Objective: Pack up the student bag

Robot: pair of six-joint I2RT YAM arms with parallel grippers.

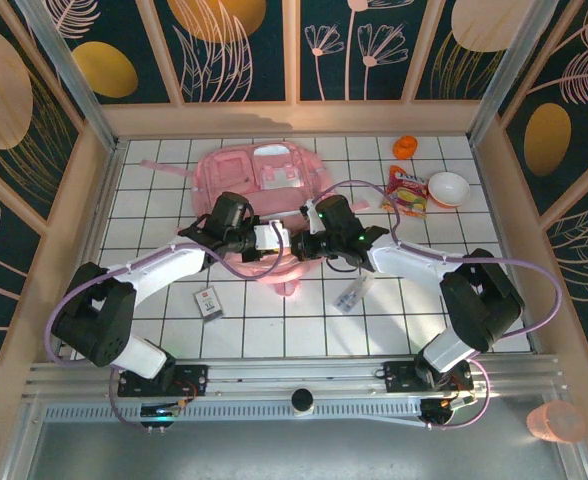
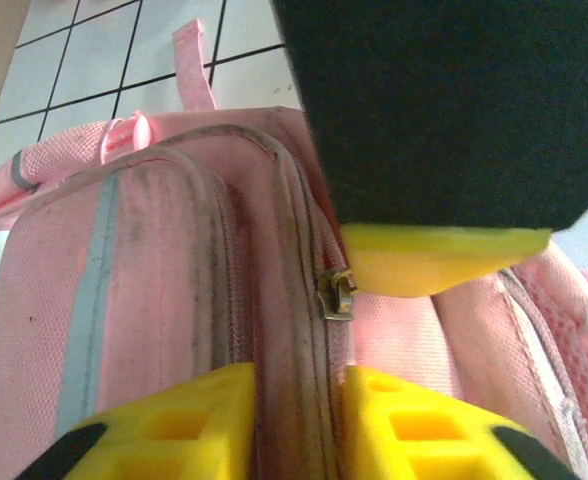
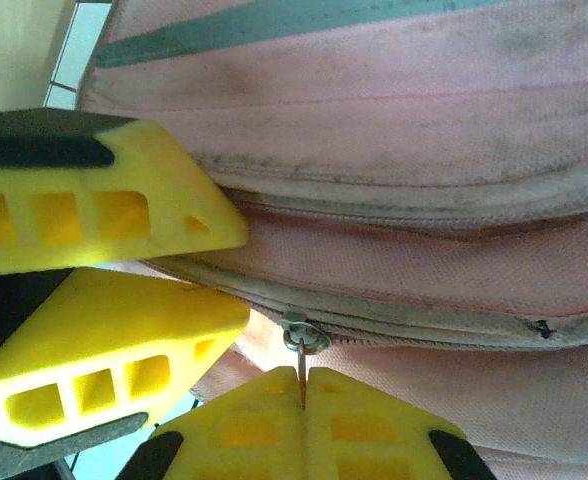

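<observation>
The student bag (image 1: 264, 175), pale pink with a grey stripe, lies flat at the middle back of the tiled table. Both grippers meet at its near edge. My left gripper (image 1: 272, 240) (image 2: 299, 385) has its yellow fingers (image 2: 189, 410) pressed on either side of the bag's raised zip seam (image 2: 294, 330), just below the metal zip slider (image 2: 336, 295). My right gripper (image 1: 306, 245) (image 3: 304, 385) is shut on the thin metal zip pull (image 3: 302, 360), which hangs from the slider ring (image 3: 304, 338). The left gripper's fingers (image 3: 114, 205) show beside it in the right wrist view.
An orange object (image 1: 405, 147), a snack packet (image 1: 406, 190) and a white bowl (image 1: 448, 188) sit at the back right. A small card-like box (image 1: 209, 302) lies front left and a pale packet (image 1: 352, 295) front right. Wooden walls (image 1: 94, 200) enclose the table.
</observation>
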